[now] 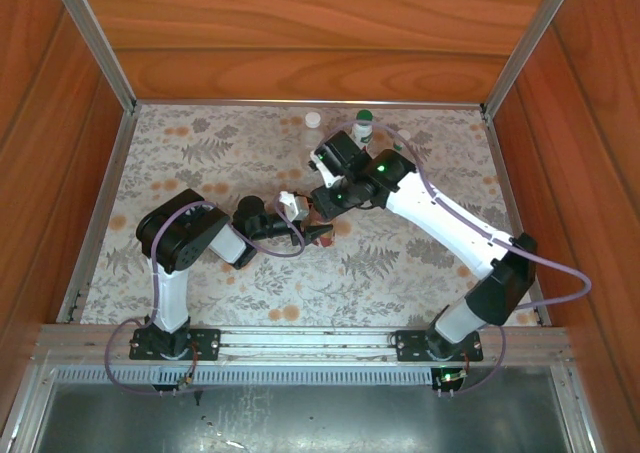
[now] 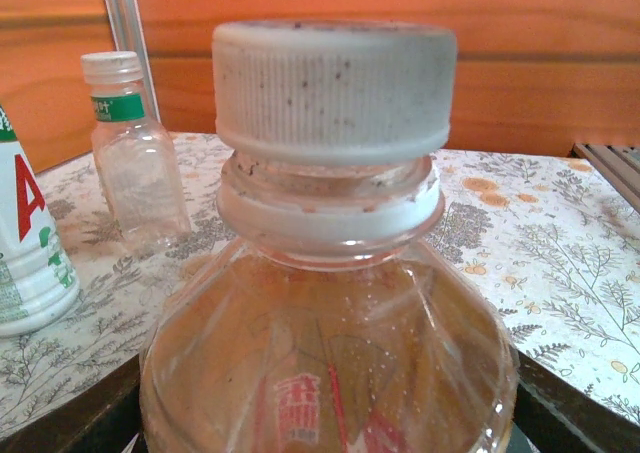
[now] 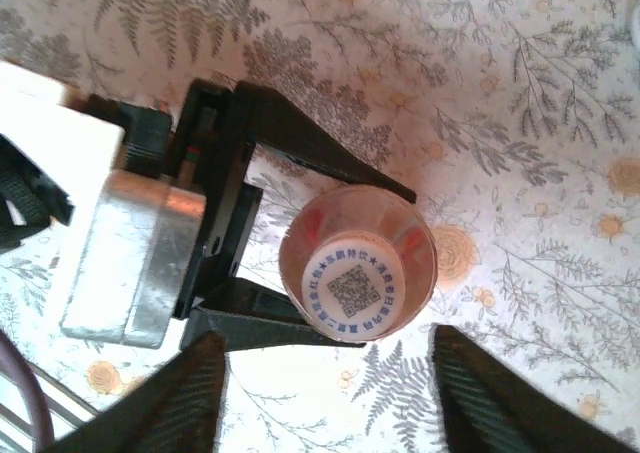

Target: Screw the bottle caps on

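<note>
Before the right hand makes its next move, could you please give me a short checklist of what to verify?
1. Left hand clamps the bottle: ok.
2. Bottle stands upright: ok.
3. White cap sits level on its neck: ok.
4. Cap fully tightened: cannot tell.
5. Right hand open, its fingers apart from the cap: ok.

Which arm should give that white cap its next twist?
Right. The right gripper hangs above the cap with its fingers apart on either side, so it likely only needs to close and turn. The left gripper is clamped around the bottle, holding it upright, and should stay there.
</note>
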Controlling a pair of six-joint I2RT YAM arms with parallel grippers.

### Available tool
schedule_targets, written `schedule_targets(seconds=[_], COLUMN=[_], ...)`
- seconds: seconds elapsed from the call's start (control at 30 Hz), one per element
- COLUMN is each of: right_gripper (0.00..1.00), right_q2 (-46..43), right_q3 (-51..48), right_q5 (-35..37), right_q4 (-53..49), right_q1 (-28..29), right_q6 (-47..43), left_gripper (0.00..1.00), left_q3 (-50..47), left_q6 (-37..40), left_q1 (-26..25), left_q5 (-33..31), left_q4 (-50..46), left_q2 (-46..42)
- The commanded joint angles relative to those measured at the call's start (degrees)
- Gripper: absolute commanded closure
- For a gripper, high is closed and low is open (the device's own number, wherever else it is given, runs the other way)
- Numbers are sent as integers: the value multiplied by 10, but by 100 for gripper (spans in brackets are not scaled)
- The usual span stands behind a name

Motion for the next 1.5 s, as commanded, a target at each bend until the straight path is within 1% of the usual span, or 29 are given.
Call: schedule_targets(seconds=[0.0,0.07,0.17,0.5,0.57,0.73,0.97,1.13,1.2,1.27,1.3,1.33,1.43,1.47], right_gripper=[53,60,65,77,82,88,89,90,88,80,74,66,42,36], right_q2=[-3,4,15,16,10,-6,-38,-71,-83,-96,-103,-109,-133,-142], right_q3=[-16,-17,-17,-57,-72,-111,-138,-144,-144,-143,-144,-144,-147,-147], right_q5=[-45,-69,-77,-101,-113,-153,-252,-265,-250,-220,-205,-187,-138,-127], right_q4=[21,26,27,42,47,59,60,74,77,80,81,81,82,78], right_q1=[-25,-36,-47,-65,-69,-73,-72,-73,-73,-73,-73,-73,-71,-70], right_q6=[13,13,8,9,14,23,37,46,33,8,-8,-34,-114,-143], left_gripper=[32,32,32,32,32,32,32,32,32,32,33,33,33,34], left_q3=[-11,-13,-13,-13,-13,-12,-9,-10,-10,-12,-14,-18,-38,-47], left_q6=[5,6,5,5,4,-3,-7,-7,-6,3,10,22,81,103], left_q1=[-2,-2,-1,1,2,3,3,3,3,3,3,2,-7,-10], left_q5=[15,15,15,15,15,16,20,22,23,23,22,19,-4,-13], left_q4=[-21,-21,-21,-21,-21,-21,-21,-22,-21,-21,-21,-22,-22,-22], left_q2=[8,7,6,7,7,7,7,5,4,5,4,1,-16,-23])
